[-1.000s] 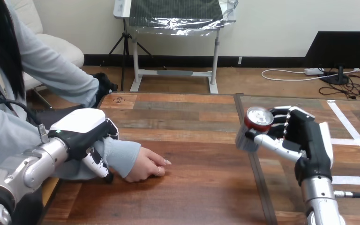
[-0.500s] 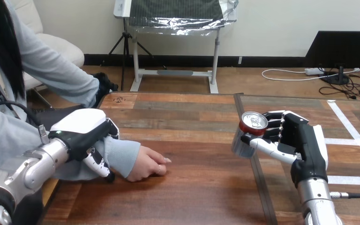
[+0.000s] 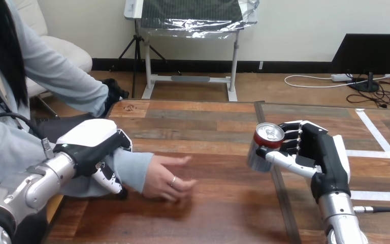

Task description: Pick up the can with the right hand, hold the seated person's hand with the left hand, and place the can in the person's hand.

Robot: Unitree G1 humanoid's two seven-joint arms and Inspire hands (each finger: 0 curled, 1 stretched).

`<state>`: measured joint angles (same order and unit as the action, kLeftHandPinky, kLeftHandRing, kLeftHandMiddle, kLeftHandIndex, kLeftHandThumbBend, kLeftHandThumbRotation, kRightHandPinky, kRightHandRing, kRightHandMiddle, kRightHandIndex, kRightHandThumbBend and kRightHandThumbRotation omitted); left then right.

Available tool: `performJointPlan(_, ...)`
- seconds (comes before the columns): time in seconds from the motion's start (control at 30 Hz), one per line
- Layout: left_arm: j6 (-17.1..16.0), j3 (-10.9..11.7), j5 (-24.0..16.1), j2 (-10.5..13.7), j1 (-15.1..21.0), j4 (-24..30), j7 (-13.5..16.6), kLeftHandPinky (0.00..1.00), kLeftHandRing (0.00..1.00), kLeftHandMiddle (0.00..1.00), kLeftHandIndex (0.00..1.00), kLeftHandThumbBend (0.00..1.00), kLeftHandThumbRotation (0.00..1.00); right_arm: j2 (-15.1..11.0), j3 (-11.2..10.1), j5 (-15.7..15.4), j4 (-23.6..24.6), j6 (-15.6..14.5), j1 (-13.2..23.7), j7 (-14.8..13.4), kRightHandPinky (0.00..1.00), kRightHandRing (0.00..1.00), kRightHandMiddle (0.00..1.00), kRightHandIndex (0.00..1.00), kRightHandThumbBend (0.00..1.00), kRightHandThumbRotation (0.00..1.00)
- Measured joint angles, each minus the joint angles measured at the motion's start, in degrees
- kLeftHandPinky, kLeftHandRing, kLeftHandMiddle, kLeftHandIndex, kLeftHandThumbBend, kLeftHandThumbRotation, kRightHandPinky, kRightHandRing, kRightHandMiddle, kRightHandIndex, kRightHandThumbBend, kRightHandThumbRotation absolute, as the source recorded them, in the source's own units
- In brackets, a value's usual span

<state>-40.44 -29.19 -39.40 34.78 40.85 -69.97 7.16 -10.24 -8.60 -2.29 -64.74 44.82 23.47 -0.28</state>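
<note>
Can (image 3: pixel 263 147): clasped in right hand (image 3: pixel 317 152), carried nearer table's (image 3: pixel 218 203) left edge. Person's hand (image 3: pixel 167 175): now unfolding, wrist (image 3: pixel 132 170) gripped by left hand (image 3: pixel 94 147). Handover looks near.

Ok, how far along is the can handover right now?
Done: the right hand has its fingers round the can, held above the table, and the left hand is curled round the person's wrist. In hand: the can hangs apart from the person's hand on the table. Left: bringing it over and placing it in that hand.
</note>
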Motion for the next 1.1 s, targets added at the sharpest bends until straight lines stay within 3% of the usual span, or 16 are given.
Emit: performJointPlan(1.1, -2.51, 1.09, 0.81, 0.09, 0.00, 1.46, -1.91, 0.25, 0.31, 0.38, 0.39, 0.80, 0.00, 1.33, -0.12, 0.46, -1.91, 0.04, 1.05, 2.50, 0.38, 0.42, 0.48, 0.51, 0.82, 0.00)
